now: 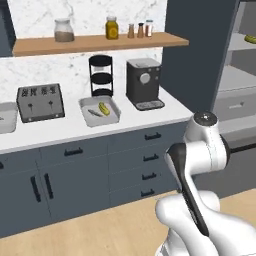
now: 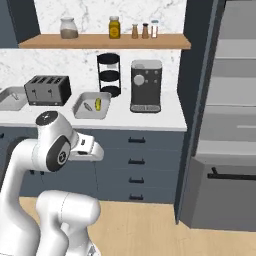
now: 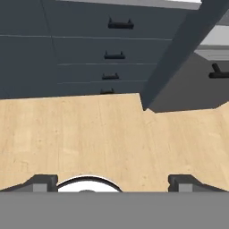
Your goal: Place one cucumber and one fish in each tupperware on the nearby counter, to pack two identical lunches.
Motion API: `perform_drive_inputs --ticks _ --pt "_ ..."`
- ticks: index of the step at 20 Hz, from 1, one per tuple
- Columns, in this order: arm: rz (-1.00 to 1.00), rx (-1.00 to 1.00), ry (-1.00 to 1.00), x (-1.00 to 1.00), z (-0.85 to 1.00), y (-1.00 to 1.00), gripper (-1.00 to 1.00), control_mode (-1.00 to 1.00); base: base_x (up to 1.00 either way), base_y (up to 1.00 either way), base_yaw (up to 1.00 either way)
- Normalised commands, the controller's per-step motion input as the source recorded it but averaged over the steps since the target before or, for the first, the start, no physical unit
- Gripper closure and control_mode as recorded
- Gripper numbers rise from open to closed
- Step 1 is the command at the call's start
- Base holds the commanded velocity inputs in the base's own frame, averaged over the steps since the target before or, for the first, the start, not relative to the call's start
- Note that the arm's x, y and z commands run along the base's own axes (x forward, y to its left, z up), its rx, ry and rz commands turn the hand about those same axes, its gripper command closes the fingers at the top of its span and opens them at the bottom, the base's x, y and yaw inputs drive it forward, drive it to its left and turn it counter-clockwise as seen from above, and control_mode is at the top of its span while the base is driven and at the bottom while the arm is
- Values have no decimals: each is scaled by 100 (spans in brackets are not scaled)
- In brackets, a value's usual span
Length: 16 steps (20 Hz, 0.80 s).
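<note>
The gripper hangs spread and empty over the floor. Up on the counter, one tray holds a cucumber and a fish. Another cucumber lies on a shelf at two o'clock; I'd turn there before reaching.

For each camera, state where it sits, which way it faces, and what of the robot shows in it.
Left base view: behind the arm's left, facing the counter; white arm at lower right.
Right base view: behind the arm's right, same counter; arm at lower left.
Hand view: on the hand, open, aimed down at the wood floor and drawers; two fingertips show.
Both base views share the toaster, coffee machine and the tupperware holding a cucumber and a fish.
</note>
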Motion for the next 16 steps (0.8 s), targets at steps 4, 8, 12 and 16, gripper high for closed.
perform_drive_inputs --ticks 4,8,12,16 --pt "0 0 0 0 0 0 -100 100 44 -100 -3" --pt "0 0 0 0 0 0 -100 100 68 -100 -1" --pt "0 0 0 0 0 0 -100 100 93 -100 0" --pt "0 0 0 0 0 0 -100 100 84 -100 0"
